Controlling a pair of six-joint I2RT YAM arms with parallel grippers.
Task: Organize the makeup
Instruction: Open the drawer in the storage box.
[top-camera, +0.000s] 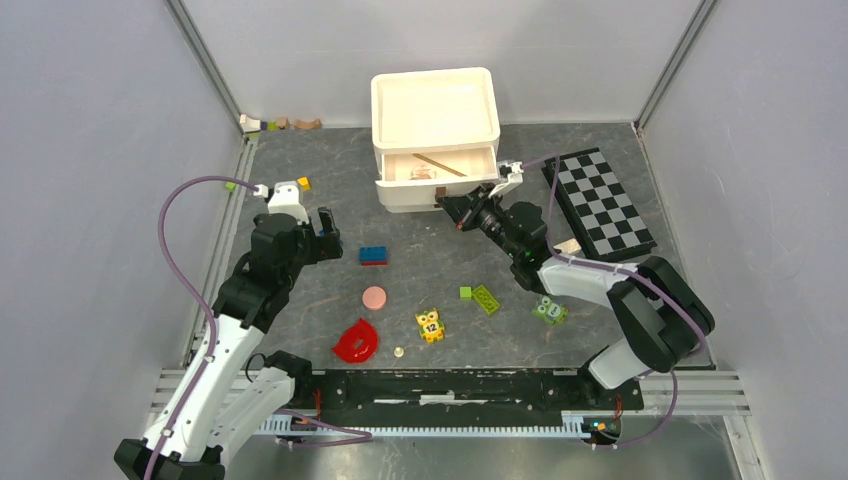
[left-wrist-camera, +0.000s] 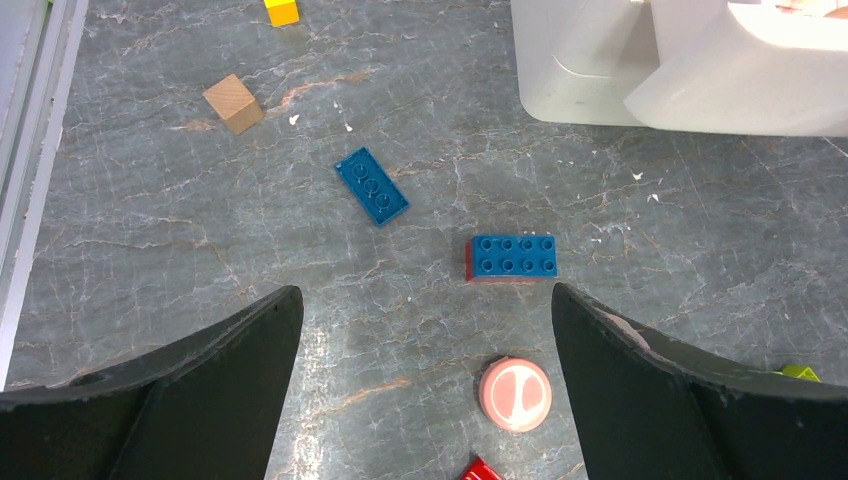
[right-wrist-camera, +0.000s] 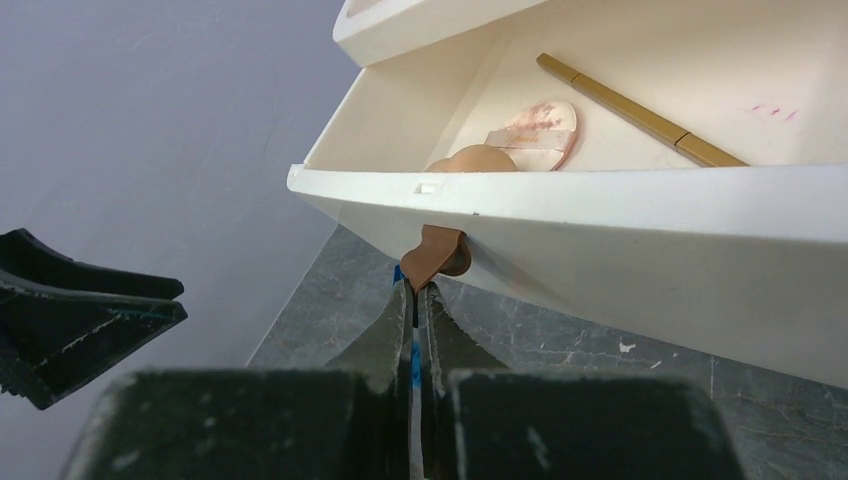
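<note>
A round pink disc (top-camera: 374, 297) (left-wrist-camera: 515, 393) lies on the grey table. My left gripper (top-camera: 322, 235) (left-wrist-camera: 425, 293) hovers open behind and to the left of it, nothing between its fingers. The white drawer unit (top-camera: 436, 95) stands at the back with its drawer (right-wrist-camera: 600, 215) pulled out. Inside the drawer lie a thin gold-brown pencil (top-camera: 440, 165) (right-wrist-camera: 640, 110), a flat clear packet (right-wrist-camera: 540, 130) and a beige rounded piece (right-wrist-camera: 480, 158). My right gripper (top-camera: 455, 207) (right-wrist-camera: 415, 290) is shut on the drawer's small brown handle (right-wrist-camera: 435, 255).
A blue-on-red brick (top-camera: 373, 255) (left-wrist-camera: 513, 256) and a flat blue brick (left-wrist-camera: 371, 186) lie near the left gripper. Green bricks (top-camera: 485, 298), two owl blocks (top-camera: 430, 325) (top-camera: 550, 310) and a red half-ring (top-camera: 357, 342) sit near the front. A checkerboard (top-camera: 598, 205) lies at the right.
</note>
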